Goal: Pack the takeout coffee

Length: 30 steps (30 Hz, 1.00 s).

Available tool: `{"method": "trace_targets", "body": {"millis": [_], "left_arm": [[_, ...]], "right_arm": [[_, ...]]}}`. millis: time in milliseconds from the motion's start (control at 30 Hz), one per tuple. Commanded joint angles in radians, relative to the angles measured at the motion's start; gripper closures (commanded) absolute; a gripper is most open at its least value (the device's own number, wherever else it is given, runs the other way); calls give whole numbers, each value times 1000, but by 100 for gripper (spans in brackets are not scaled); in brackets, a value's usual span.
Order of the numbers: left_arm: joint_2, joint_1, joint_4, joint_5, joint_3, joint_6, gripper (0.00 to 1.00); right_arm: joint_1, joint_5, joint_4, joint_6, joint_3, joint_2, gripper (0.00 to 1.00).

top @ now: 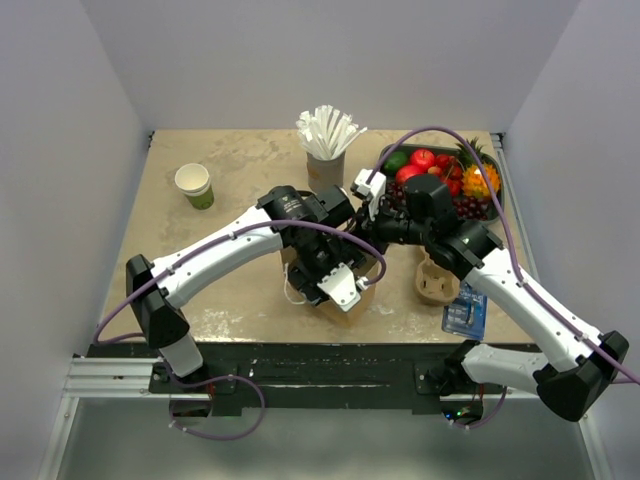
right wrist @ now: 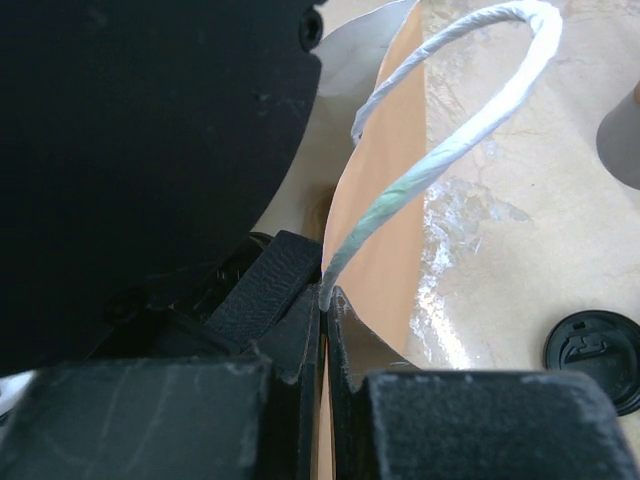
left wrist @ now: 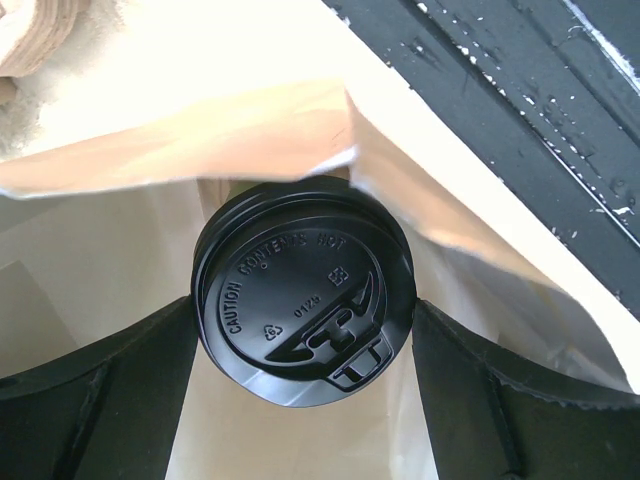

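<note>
The takeout coffee shows in the left wrist view as a round black lid point(left wrist: 300, 290); its cup body is hidden below the lid. It sits inside a brown paper bag point(left wrist: 100, 250). My left gripper point(left wrist: 300, 345) reaches down into the bag point(top: 366, 291), and its fingers point(left wrist: 110, 390) press both sides of the lid. In the top view the left gripper point(top: 338, 284) covers the coffee. My right gripper point(right wrist: 325, 300) is shut on the bag's rim point(right wrist: 385, 200), beside a white twisted handle point(right wrist: 450, 140). It shows in the top view point(top: 373, 233) just behind the bag.
A green cup without a lid point(top: 195, 185) stands at the back left. A grey cup of white straws point(top: 326, 140) and a tray of fruit point(top: 497, 205) are at the back. A cardboard cup carrier point(top: 436, 282) and a blue packet point(top: 465, 310) lie right. A loose black lid point(right wrist: 592, 355) lies on the table.
</note>
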Motion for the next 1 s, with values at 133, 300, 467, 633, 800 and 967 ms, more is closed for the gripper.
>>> {"method": "trace_targets", "body": {"millis": [133, 300, 467, 633, 800, 967], "left_arm": [[121, -14, 58, 44, 166, 69, 100], [110, -14, 58, 73, 155, 96, 100], [123, -12, 64, 105, 131, 78, 100], [127, -12, 239, 96, 106, -103, 100], [147, -12, 216, 91, 117, -199, 100], [130, -12, 222, 142, 69, -339, 100]], "right_arm": [[50, -170, 40, -28, 39, 14, 100], [54, -153, 44, -37, 51, 20, 100], [58, -156, 27, -72, 85, 35, 100], [78, -137, 8, -108, 83, 23, 100], [81, -133, -1, -114, 72, 11, 100], [86, -116, -10, -141, 77, 8, 100]]}}
